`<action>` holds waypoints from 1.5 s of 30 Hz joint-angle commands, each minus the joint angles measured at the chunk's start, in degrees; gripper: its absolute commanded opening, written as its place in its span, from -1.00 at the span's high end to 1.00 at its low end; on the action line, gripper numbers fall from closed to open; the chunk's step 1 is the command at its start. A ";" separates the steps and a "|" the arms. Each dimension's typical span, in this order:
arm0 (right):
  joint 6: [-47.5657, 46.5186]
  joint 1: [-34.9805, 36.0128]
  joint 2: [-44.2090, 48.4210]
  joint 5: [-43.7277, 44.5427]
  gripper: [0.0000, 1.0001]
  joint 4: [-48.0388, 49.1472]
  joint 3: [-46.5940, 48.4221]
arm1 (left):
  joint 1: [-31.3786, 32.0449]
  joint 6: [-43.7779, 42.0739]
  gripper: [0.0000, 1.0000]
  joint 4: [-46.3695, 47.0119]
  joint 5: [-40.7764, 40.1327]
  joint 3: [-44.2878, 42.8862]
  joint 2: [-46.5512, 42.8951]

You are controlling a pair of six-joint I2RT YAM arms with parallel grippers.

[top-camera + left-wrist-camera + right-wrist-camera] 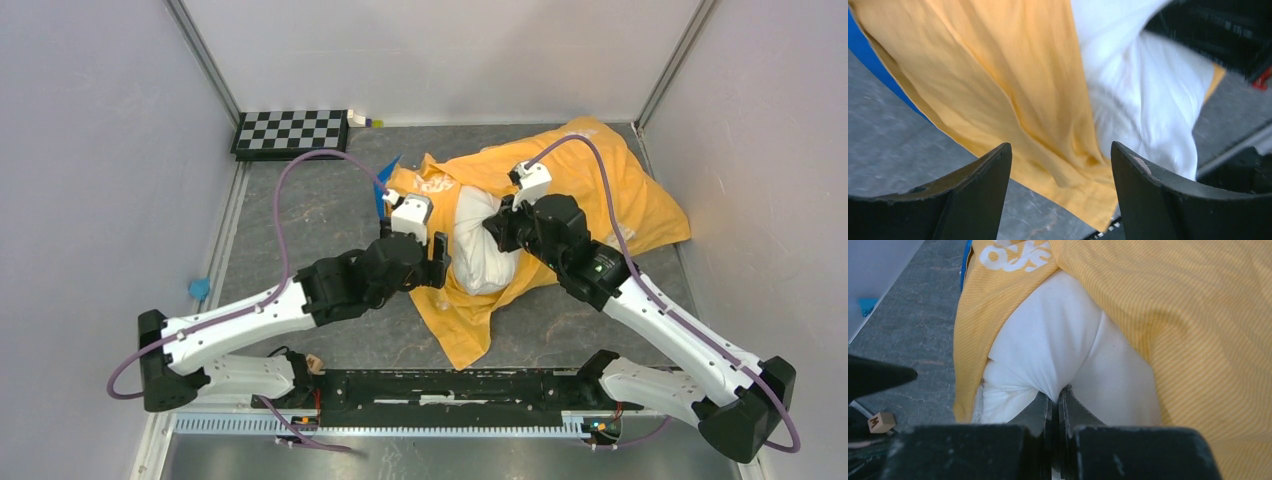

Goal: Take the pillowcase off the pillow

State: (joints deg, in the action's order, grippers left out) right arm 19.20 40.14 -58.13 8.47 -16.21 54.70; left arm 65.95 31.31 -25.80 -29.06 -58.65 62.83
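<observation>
A grey mottled stone-look table carries everything. On its far right half lies the large thin orange-yellow fabric pillowcase, crumpled, white lettering facing up near its left end and a sliver of its bright blue side showing at the left edge. One tail of it trails toward the near edge between the two arms. The plump plain white stuffed pillow bulges out of the pillowcase's open near-left side, the rest of it covered by the orange cloth.

The right gripper has its two black fingers pressed together on a pinched fold of the pillow's white fabric. The left gripper is just beside the pillow's left flank, its jaws spread wide; the wrist view shows orange pillowcase cloth in the gap, but whether it touches the fingers I cannot tell.

A black-and-white checkered board lies at the far left edge. A small pale wooden cube sits near the left arm's base.
</observation>
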 commanded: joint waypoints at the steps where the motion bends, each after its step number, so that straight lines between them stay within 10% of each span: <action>1: -0.67 -0.08 2.23 -2.46 1.00 7.15 -1.76 | -0.61 -8.34 -0.56 -4.38 -10.47 -8.77 6.24; 24: -2.73 -0.05 7.05 -2.56 1.00 3.22 -4.95 | -15.48 -4.90 -0.01 -15.91 -17.96 -26.97 30.47; 45: -3.54 -0.03 22.66 12.17 1.00 -8.11 -5.25 | -41.38 1.06 0.22 8.39 14.72 -6.46 32.92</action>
State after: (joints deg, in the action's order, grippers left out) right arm 15.38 40.56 -38.89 14.15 -28.69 48.38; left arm 29.69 30.46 -24.64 -18.44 -67.75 95.22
